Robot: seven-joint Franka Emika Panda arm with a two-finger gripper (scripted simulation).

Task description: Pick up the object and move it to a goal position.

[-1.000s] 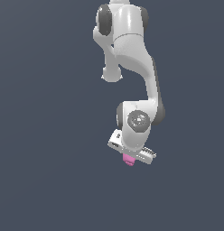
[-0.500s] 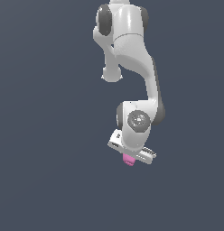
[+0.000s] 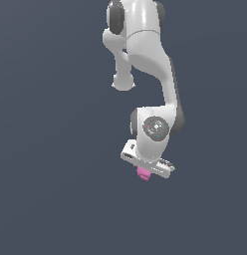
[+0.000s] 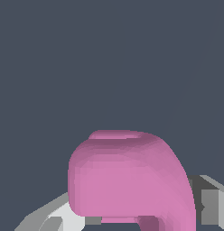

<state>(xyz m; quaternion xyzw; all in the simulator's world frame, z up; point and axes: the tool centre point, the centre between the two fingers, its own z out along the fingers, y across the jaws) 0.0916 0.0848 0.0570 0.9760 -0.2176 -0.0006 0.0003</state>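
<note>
The object [image 3: 143, 174] is a small pink-magenta lump poking out just below the white hand of the arm in the exterior view. My gripper [image 3: 144, 172] is shut on the object, with most of the fingers hidden behind the hand's body. In the wrist view the object [image 4: 127, 178] fills the lower middle as a big rounded pink mass, and grey-white fingers [image 4: 208, 200] show on either side of it. The gripper and object hang in front of a plain dark grey-blue background.
The white arm [image 3: 145, 60] reaches down from the top of the exterior view, its wrist joint [image 3: 155, 128] right above the hand. Nothing but the uniform dark grey-blue backdrop surrounds it.
</note>
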